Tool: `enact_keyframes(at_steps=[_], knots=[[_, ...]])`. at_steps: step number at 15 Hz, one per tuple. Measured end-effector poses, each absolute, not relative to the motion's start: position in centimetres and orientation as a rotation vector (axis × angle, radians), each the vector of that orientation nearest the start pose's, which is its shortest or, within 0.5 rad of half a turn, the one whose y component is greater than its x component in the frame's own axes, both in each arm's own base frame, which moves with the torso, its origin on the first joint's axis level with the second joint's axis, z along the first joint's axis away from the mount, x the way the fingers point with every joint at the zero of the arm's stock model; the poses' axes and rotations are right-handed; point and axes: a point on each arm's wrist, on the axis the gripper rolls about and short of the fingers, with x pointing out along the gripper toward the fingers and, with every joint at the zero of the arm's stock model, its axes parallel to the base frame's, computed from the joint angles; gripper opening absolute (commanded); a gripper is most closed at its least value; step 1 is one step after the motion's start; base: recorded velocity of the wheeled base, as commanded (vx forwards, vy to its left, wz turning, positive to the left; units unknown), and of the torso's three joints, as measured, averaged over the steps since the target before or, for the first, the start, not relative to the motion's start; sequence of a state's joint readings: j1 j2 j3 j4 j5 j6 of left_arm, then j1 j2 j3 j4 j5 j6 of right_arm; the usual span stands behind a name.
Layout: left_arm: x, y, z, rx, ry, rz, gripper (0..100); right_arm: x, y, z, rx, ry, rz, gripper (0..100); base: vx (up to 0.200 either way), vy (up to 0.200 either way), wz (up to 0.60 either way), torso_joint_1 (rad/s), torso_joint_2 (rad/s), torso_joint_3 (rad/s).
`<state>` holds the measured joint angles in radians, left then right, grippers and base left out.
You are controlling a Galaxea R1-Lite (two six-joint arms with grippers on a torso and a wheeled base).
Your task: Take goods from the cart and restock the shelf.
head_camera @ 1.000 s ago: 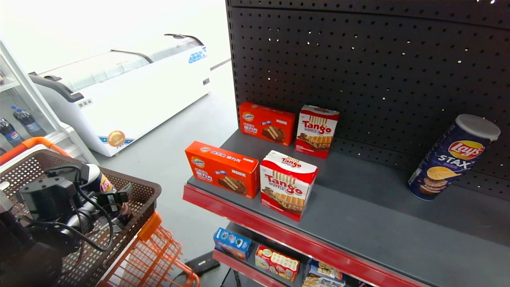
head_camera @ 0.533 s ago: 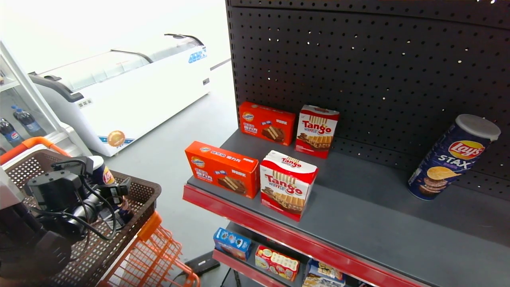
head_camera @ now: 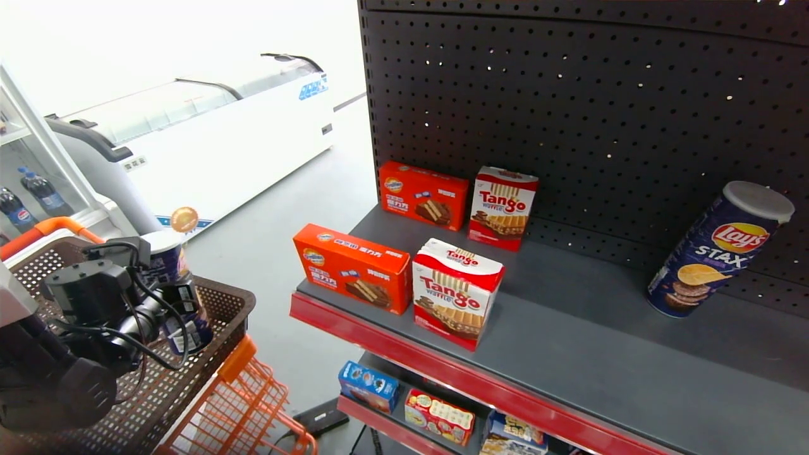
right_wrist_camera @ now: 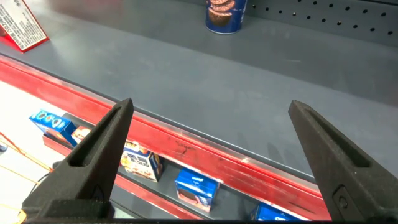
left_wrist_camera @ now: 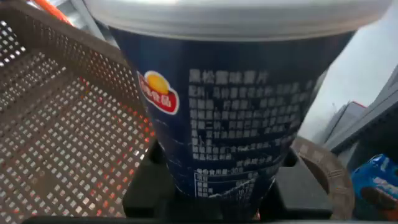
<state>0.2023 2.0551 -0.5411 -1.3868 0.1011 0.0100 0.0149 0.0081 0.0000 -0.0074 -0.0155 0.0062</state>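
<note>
My left gripper [head_camera: 177, 297] is shut on a dark blue chip can [head_camera: 172, 278] with a white lid, held upright in the brown basket [head_camera: 208, 354] of the orange cart. The left wrist view looks along that chip can [left_wrist_camera: 230, 124], clamped between the two fingers [left_wrist_camera: 149, 193]. A second blue chip can [head_camera: 717, 249] stands in front of the pegboard at the right of the grey shelf [head_camera: 569, 354]. My right gripper [right_wrist_camera: 217, 180] is open in front of the shelf's red edge [right_wrist_camera: 205, 155], and that far can [right_wrist_camera: 225, 14] stands beyond it.
Two orange biscuit boxes [head_camera: 351, 265] and two red-and-white wafer boxes [head_camera: 456, 292] stand on the shelf's left half. The lower shelf holds several small boxes [head_camera: 436, 414]. A white chest freezer [head_camera: 189, 145] stands behind the cart. The shelf's middle and right front are bare.
My left gripper has closed on the chip can in the cart basket and turned it more upright. The shelf goods have not moved.
</note>
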Motion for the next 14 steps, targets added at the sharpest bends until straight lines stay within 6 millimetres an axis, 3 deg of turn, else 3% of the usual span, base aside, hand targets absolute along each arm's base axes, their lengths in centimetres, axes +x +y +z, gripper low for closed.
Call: enact_keyframes(at_steps=[5, 10, 14], knots=[[32.2, 5.4, 14.4, 0.011, 0.099, 0.237, 0, -2.2, -0.1, 7.6, 0.006, 0.001, -0.001, 100, 0.0, 0.0, 0.0, 0.0, 0.0, 0.0], [29.4, 0.1, 22.5, 0.05, -0.035, -0.005, 0, -2.2, -0.1, 7.6, 0.006, 0.001, -0.001, 100, 0.0, 0.0, 0.0, 0.0, 0.0, 0.0], [26.7, -3.3, 24.6, 0.071, -0.065, -0.161, 0, -2.2, -0.1, 7.6, 0.006, 0.001, -0.001, 100, 0.0, 0.0, 0.0, 0.0, 0.0, 0.0]])
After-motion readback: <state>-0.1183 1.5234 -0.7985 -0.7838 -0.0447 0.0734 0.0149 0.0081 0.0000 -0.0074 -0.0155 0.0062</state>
